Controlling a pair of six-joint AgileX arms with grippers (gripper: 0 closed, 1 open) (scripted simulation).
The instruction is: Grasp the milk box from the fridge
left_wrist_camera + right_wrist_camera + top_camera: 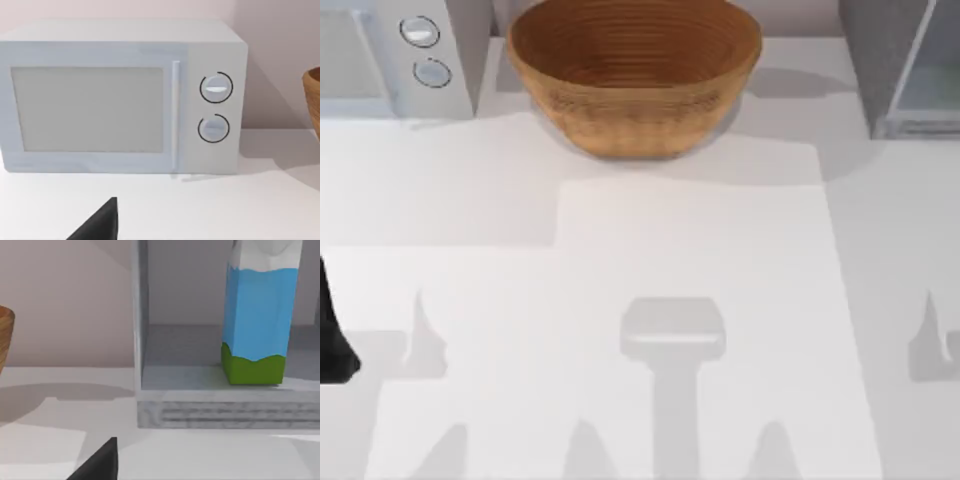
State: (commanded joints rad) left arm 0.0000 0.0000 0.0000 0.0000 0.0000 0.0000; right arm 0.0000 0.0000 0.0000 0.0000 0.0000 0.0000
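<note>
The milk box point(257, 315) stands upright inside the fridge point(220, 410), on its floor and just behind the front sill, its green base resting flat and the carton apart from the frame post; in the top view the fridge point(895, 60) sits at the bench's far right corner with its front open. The right pincer point(97, 462) shows as a dark tip low in its wrist view, short of the fridge and off to one side of the carton, and I cannot tell whether it is wide or narrow. The left pincer point(97, 222) is parked facing the white microwave point(120, 97), and its spread cannot be judged either. The likely trouble from here, as I judge it: the carton is tall and narrow, so a fingertip that meets its side before the pincer straddles it could tip it against the fridge wall; an approach too low would catch the raised sill, and one too far sideways would strike the frame post. The count: one milk box, one fridge, one brown ribbed bowl point(635, 70), one microwave with two round dials, one white bench point(700, 250)
</note>
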